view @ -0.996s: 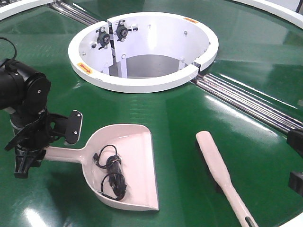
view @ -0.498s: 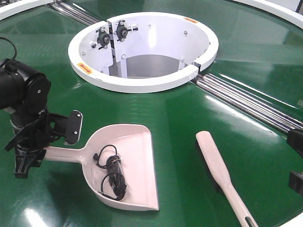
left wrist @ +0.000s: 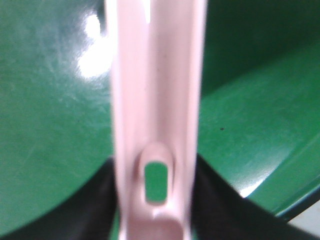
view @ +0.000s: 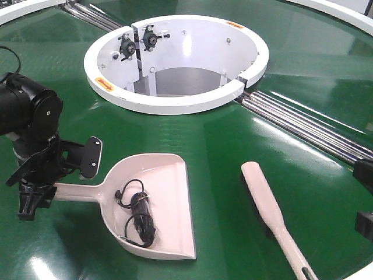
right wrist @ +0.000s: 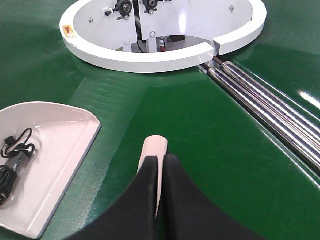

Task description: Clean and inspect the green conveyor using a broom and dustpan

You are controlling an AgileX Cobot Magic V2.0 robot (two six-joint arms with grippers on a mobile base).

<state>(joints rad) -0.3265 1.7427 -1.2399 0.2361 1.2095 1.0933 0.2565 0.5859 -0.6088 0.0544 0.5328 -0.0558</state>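
A: Any change over the last second?

B: Almost none: dustpan (view: 157, 198) and broom (view: 265, 201) lying as before on the green conveyor (view: 221, 134). Left gripper (view: 49, 184) fingers clamped on the dustpan handle end. Black cable (view: 137, 213) already in the pan, so probably paused between sweep and lift.

A: Right gripper (right wrist: 160, 170)?

B: Lined up behind the broom. Not gripping, merely near.

A: Room?

B: Open belt around both tools. White hub (view: 175, 105) beyond, rollers (view: 303, 125) well clear to the right.
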